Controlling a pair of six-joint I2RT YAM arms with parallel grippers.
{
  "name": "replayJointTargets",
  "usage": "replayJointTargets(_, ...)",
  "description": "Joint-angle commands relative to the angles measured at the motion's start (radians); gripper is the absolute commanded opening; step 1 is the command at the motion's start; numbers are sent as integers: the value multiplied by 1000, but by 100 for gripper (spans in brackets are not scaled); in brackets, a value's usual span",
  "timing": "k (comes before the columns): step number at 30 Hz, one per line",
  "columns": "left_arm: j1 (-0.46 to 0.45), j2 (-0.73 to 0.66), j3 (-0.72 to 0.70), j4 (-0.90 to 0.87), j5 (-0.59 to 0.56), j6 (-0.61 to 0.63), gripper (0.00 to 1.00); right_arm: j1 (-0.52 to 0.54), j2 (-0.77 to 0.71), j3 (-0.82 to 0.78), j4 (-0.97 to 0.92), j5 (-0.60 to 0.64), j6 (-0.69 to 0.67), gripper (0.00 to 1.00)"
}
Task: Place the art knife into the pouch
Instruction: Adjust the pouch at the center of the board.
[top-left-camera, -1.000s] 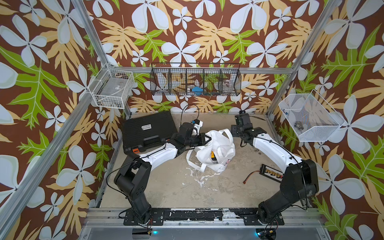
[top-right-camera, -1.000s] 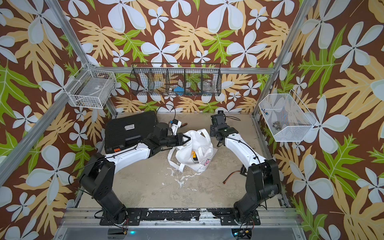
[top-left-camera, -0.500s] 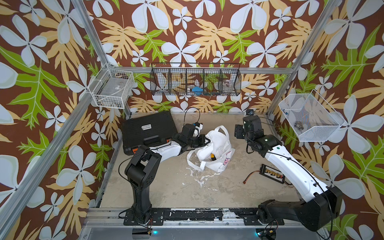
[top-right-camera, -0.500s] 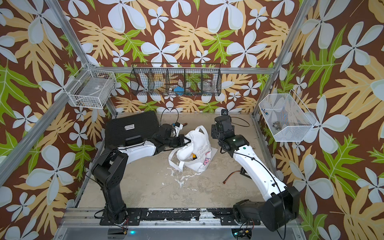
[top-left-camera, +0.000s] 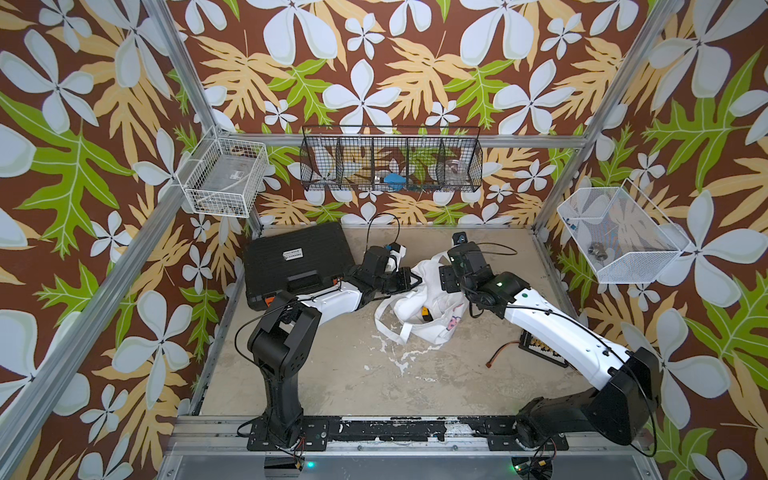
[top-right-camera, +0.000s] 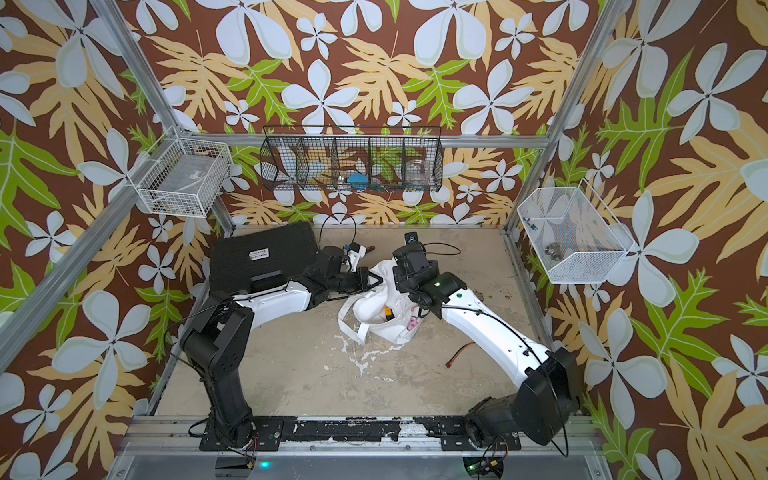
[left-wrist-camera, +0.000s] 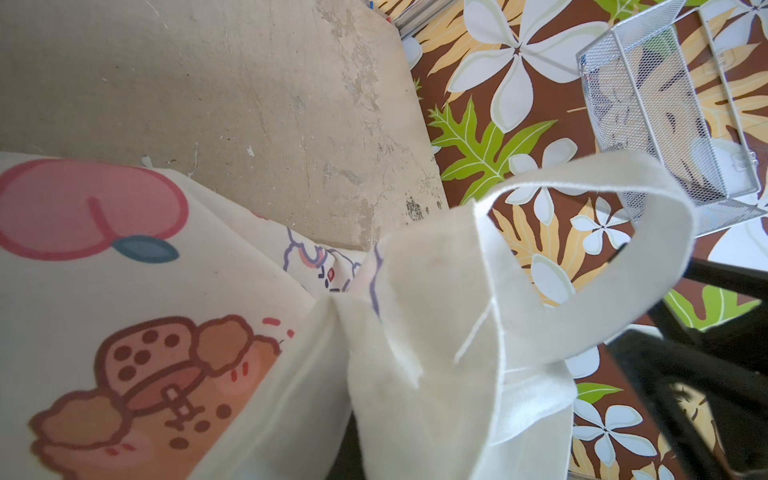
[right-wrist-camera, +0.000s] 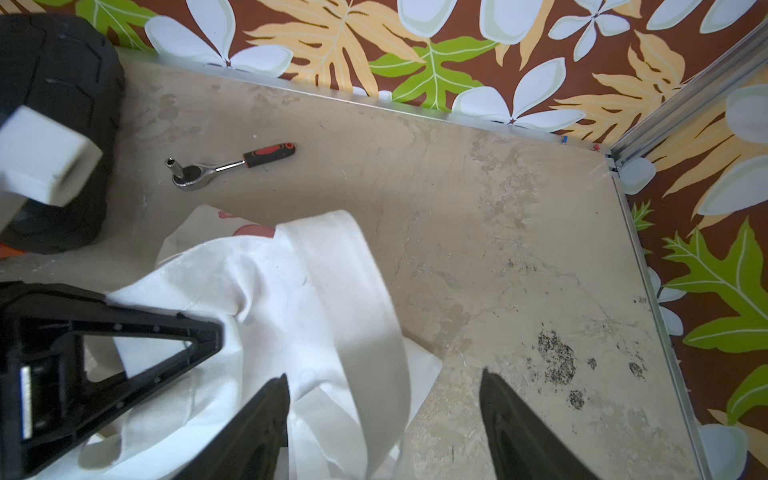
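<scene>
The pouch (top-left-camera: 419, 309) (top-right-camera: 384, 320), a white cloth tote with pink cartoon prints, lies slumped mid-table with its mouth gaping. Inside the mouth a small yellow and black thing (top-left-camera: 424, 311) (top-right-camera: 387, 312) shows, apparently the art knife. My left gripper (top-left-camera: 409, 279) (top-right-camera: 370, 279) is shut on the pouch's rim at its left back side; in the left wrist view the cloth (left-wrist-camera: 415, 332) hides the fingers. My right gripper (right-wrist-camera: 384, 374) (top-left-camera: 446, 272) hangs open over the pouch's right back edge, with a strap handle (right-wrist-camera: 353, 291) lying loose between its fingers.
A black tool case (top-left-camera: 297, 259) sits at the back left. A ratchet wrench (right-wrist-camera: 232, 164) lies near the back wall. A black bit tray (top-left-camera: 540, 347) and a reddish cable (top-left-camera: 500, 353) lie under the right arm. Wire baskets (top-left-camera: 390, 160) hang on the walls.
The right arm moved left and a little up, in to the pouch's back edge, its jaws opening a little wider. The left arm came down a little while keeping its hold.
</scene>
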Motion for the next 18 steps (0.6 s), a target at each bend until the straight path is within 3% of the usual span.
replayJointTargets(1,3,-20,-11,21,10,6,0,1,37,23,-36,159,-11,77)
replayJointTargets(6,9,-50,-39,28,9,4,0,-20,86,111,-107,360,-26,77)
replayJointTargets(13,26,-89,-87,43,13,3,0,-51,63,197,-126,510,-75,77)
replayJointTargets(18,34,-118,-126,61,16,-5,0,-108,44,222,-121,546,-106,77)
